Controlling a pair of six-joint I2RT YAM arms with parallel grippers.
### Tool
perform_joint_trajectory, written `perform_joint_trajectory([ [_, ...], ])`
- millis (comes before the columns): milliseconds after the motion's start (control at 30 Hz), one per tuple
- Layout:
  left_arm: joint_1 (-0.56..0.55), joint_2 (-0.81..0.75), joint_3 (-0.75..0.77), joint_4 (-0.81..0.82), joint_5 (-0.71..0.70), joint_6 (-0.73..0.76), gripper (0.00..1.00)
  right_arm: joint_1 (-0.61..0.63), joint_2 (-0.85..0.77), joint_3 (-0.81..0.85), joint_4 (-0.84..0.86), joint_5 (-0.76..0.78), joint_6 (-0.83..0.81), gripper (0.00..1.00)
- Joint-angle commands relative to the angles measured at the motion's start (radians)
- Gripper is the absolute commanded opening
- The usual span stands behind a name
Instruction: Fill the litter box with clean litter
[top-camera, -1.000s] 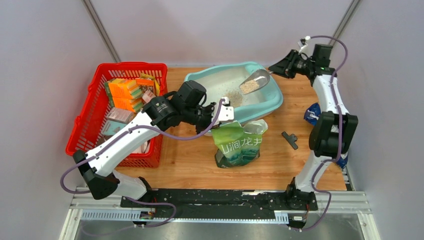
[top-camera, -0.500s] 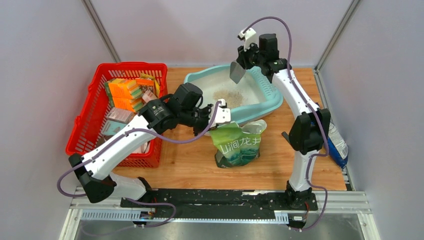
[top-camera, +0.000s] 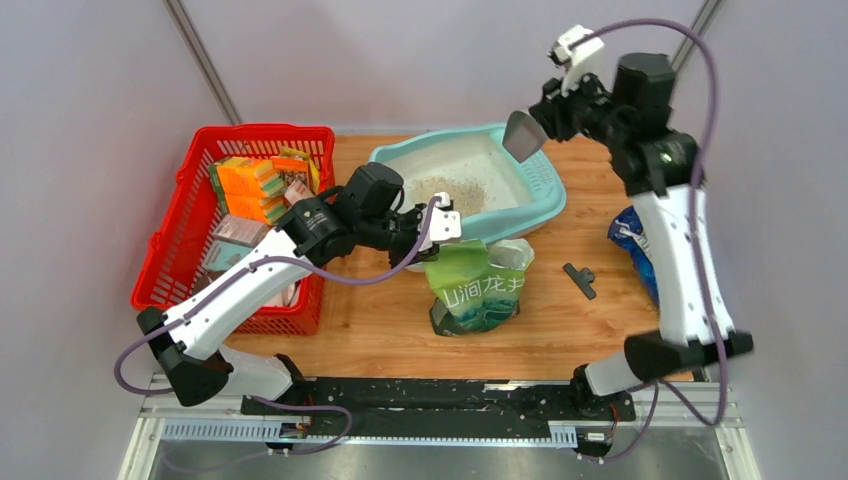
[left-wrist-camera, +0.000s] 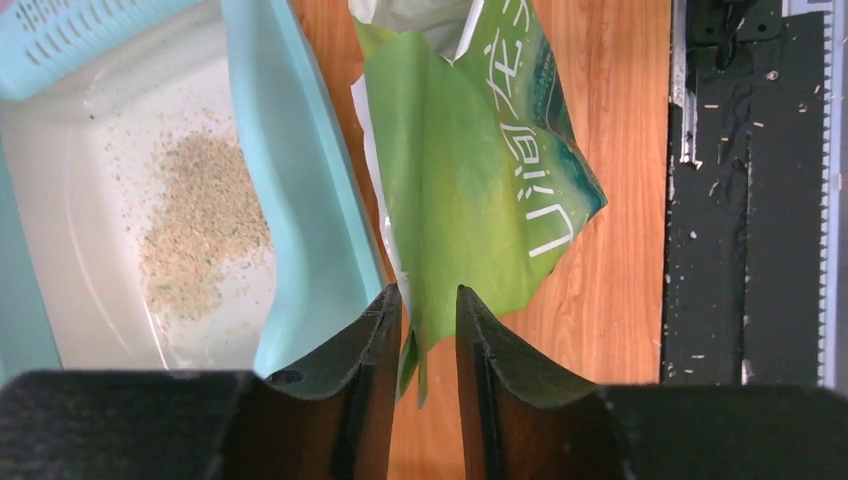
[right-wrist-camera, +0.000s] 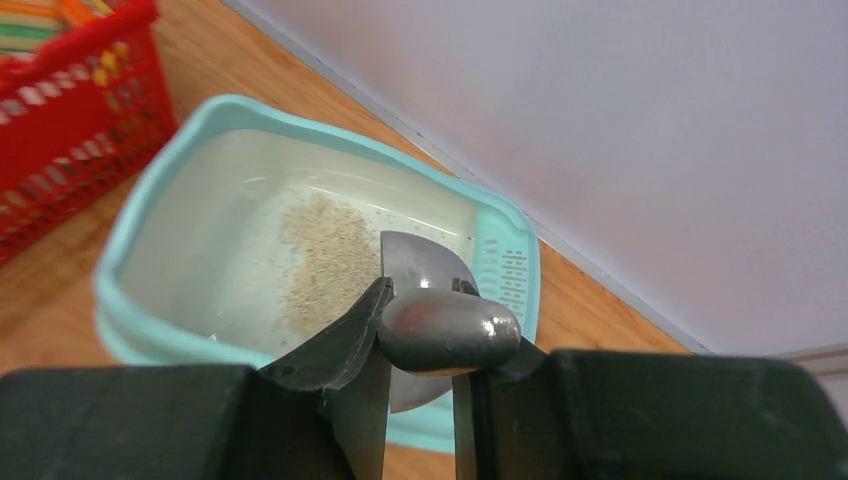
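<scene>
Right wrist: right gripper (right-wrist-camera: 425, 292) clamping grey metal scoop (right-wrist-camera: 445, 328) over light-teal plastic litter box (right-wrist-camera: 505, 265), after pouring; left gripper (left-wrist-camera: 428, 300) narrowly parted, seemingly steadying green bag (left-wrist-camera: 480, 170).

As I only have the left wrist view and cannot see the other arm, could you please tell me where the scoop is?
Observer: The right pincer holds the metal scoop by its handle, raised over the far right corner of the litter box.
Operator: Thank you. Is it loaded?
Observer: No, from above and from the right wrist its bowl looks empty.
Operator: And what is beyond the box's other end?
Observer: A red basket stands just left of the box.
</scene>
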Motion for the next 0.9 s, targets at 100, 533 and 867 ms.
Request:
perform_joint_trajectory([
  [100, 0.009, -0.007, 0.004, 0.043, 0.071, -0.027, 0.47, 0.007, -0.338, -0.103, -0.429, -0.254, -0.047, 0.00],
  [533, 0.009, 0.043, 0.030, 0.032, 0.141, -0.013, 0.19, 0.008, -0.342, -0.160, -0.612, -0.403, -0.184, 0.00],
  [867, 0.007, 0.036, 0.022, 0.018, 0.160, -0.018, 0.00, 0.010, -0.263, 0.015, -0.645, -0.440, -0.238, 0.00],
])
